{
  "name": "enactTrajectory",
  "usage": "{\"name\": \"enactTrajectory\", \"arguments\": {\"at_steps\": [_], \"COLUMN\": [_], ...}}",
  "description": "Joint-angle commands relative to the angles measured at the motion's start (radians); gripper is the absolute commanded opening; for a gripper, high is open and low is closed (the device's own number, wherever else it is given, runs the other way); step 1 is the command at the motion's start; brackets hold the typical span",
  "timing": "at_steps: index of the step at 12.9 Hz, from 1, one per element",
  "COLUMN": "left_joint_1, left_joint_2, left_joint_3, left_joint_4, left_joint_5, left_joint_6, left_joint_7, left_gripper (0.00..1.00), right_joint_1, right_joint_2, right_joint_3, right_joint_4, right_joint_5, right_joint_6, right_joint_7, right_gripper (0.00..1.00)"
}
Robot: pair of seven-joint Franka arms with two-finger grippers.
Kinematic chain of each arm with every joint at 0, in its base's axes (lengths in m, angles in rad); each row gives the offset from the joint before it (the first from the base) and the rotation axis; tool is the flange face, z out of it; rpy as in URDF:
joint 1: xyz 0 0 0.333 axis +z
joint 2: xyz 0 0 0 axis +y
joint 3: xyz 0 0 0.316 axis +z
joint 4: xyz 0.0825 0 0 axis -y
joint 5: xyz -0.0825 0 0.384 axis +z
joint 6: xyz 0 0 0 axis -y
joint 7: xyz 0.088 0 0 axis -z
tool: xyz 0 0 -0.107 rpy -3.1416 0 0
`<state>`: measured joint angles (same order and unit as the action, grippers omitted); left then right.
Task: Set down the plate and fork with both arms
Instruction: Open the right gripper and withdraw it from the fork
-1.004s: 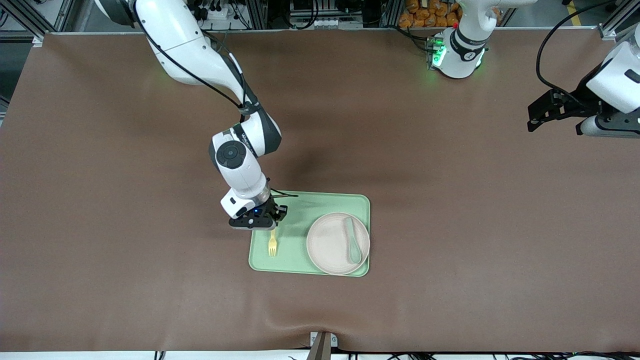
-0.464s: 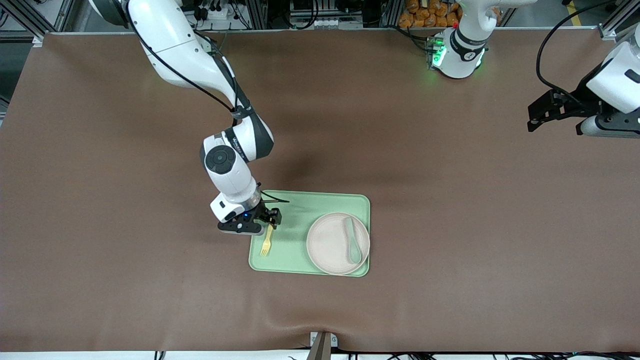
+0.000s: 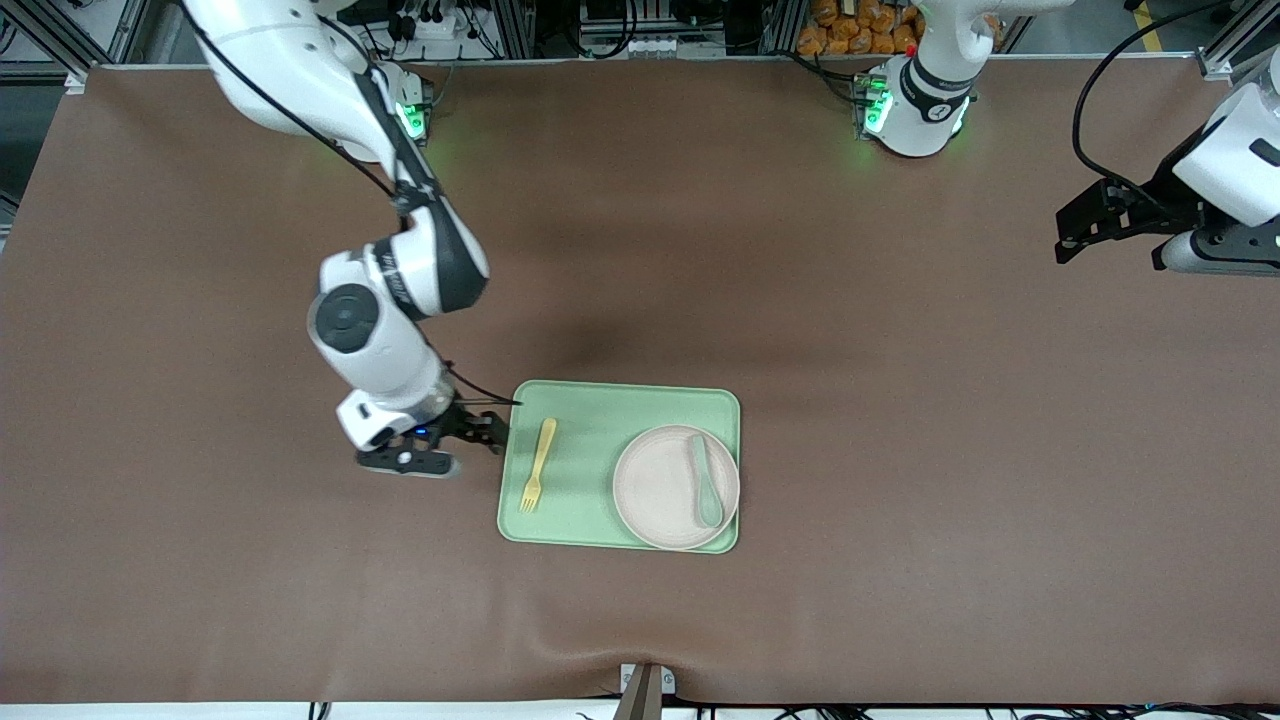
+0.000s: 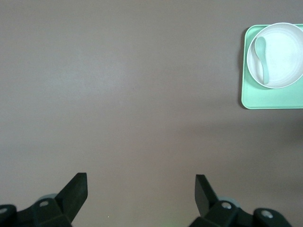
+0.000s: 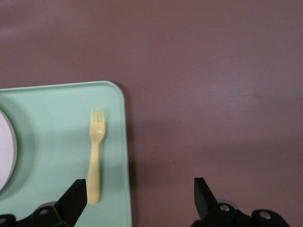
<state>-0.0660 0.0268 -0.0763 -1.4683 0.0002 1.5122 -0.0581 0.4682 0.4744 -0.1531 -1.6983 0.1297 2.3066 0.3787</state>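
The right gripper [image 3: 478, 438] now hangs empty with its fingers spread wide, over the bare table just beside the tray [image 3: 600, 400] at the right arm's end. Half a second ago it was closed on the fork over the tray's edge; it has since let go and pulled away. The fork [image 3: 537, 464] lies flat on the tray, tines toward the front camera, slightly aslant, apart from the plate [image 3: 660, 490]. The plate sits on the tray toward the left arm's end, with a spoon [image 3: 706, 482] in it. So the fork looks placed, and with the plate already on the tray the task seems close to done.

The left gripper [image 3: 1075, 235] waits, open, well apart at its own end of the table.

The right wrist view shows the fork [image 5: 95, 156] whole and clear of the right gripper [image 5: 137, 196], which the front view only suggests. The left wrist view shows the plate [image 4: 277, 55] and spoon [image 4: 262, 56], but not the fork.
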Motion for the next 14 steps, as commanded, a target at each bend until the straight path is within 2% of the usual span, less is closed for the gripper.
{"name": "enactTrajectory", "arguments": {"at_steps": [1, 5, 7, 9, 11, 14], "left_joint_1": [0.011, 0.011, 0.011, 0.011, 0.011, 0.009], "left_joint_2": [-0.022, -0.022, -0.022, -0.022, -0.024, -0.022], "left_joint_3": [-0.007, -0.007, -0.007, -0.007, -0.007, -0.007], "left_joint_4": [-0.015, -0.015, -0.015, -0.015, -0.015, -0.015], "left_joint_5": [-0.014, -0.014, -0.014, -0.014, -0.014, -0.014], "left_joint_6": [-0.003, -0.003, -0.003, -0.003, -0.003, -0.003], "left_joint_7": [0.02, 0.02, 0.02, 0.02, 0.018, 0.018], "left_gripper": [1.0, 1.0, 1.0, 1.0, 1.0, 1.0], "right_joint_1": [-0.084, -0.179, -0.238, -0.314, -0.409, -0.456], "right_joint_2": [-0.147, -0.313, -0.388, -0.446, -0.5, -0.56], "right_joint_3": [0.02, 0.009, -0.005, -0.006, 0.0, 0.007], "right_joint_4": [-0.029, -0.006, -0.006, -0.004, -0.007, -0.006], "right_joint_5": [-0.007, -0.013, -0.057, -0.1, -0.101, -0.101], "right_joint_6": [-0.155, -0.441, -0.551, -0.602, -0.647, -0.728], "right_joint_7": [-0.044, -0.194, -0.282, -0.424, -0.558, -0.572], "right_gripper": [1.0, 1.0, 1.0, 1.0, 1.0, 1.0]}}
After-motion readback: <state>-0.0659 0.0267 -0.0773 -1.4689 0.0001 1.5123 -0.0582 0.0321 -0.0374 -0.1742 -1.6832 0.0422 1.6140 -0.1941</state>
